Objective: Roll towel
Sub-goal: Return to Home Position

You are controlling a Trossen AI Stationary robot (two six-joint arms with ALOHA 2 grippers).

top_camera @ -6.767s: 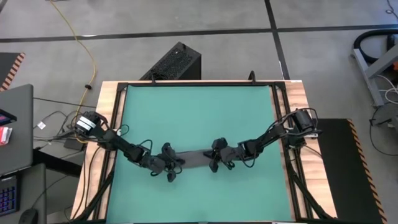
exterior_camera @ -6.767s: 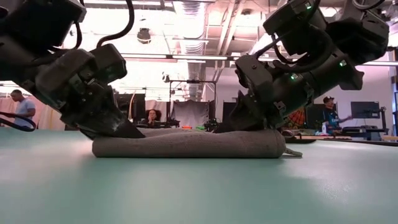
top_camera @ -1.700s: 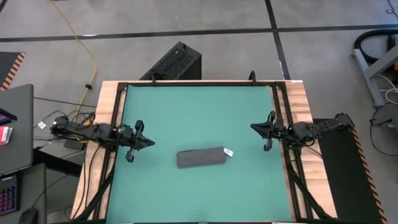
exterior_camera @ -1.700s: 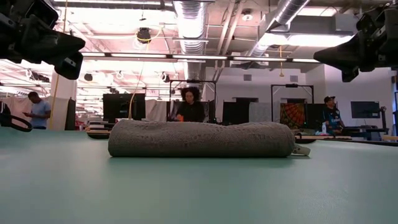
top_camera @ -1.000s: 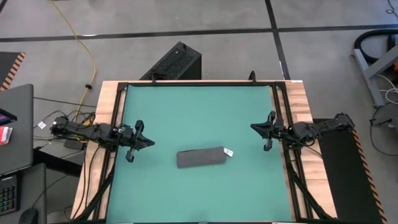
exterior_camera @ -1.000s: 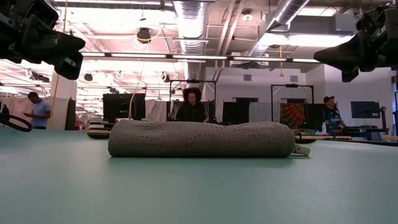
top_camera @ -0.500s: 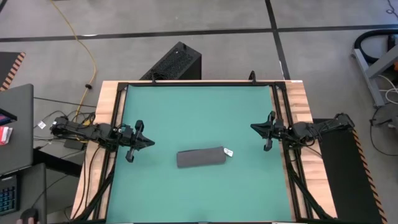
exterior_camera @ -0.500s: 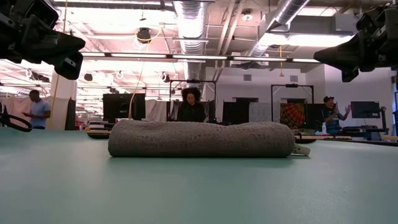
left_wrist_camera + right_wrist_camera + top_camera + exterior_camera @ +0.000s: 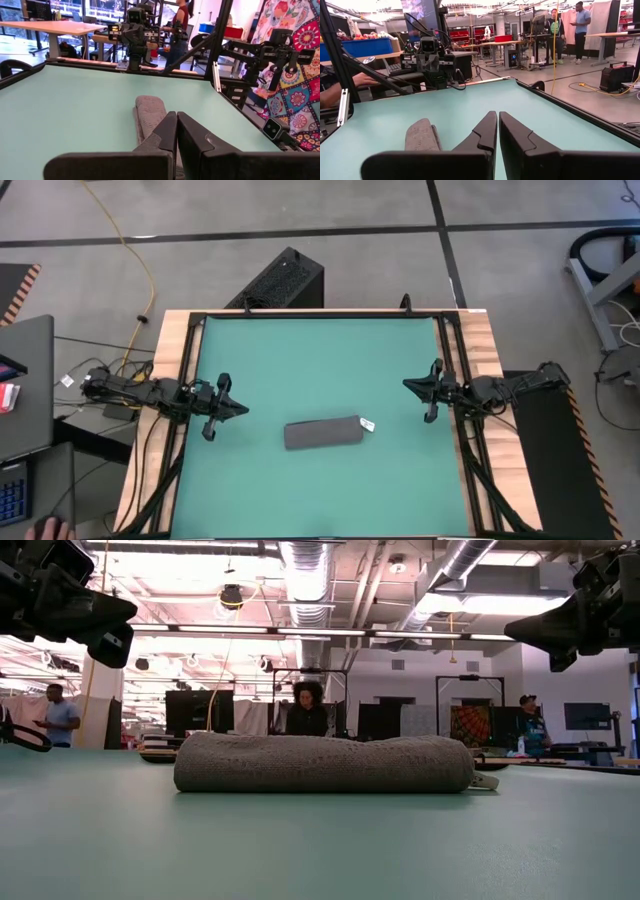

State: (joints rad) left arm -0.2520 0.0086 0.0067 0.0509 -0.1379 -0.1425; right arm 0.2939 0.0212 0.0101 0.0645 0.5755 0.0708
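**Towel rolled, arms parked wide**

The towel [image 9: 320, 433] lies as a tight roll, low centre in the high view, nothing touching it. The left gripper [image 9: 222, 407] and right gripper [image 9: 428, 391] hover at mid-left and mid-right, clenched and empty, presumably parked clear.

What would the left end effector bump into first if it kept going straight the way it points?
Probably not the towel, lying rolled on the table almost straight ahead of the left end effector. That end effector hangs above the table, so it would pass well over the towel, toward the right arm's side of the table.
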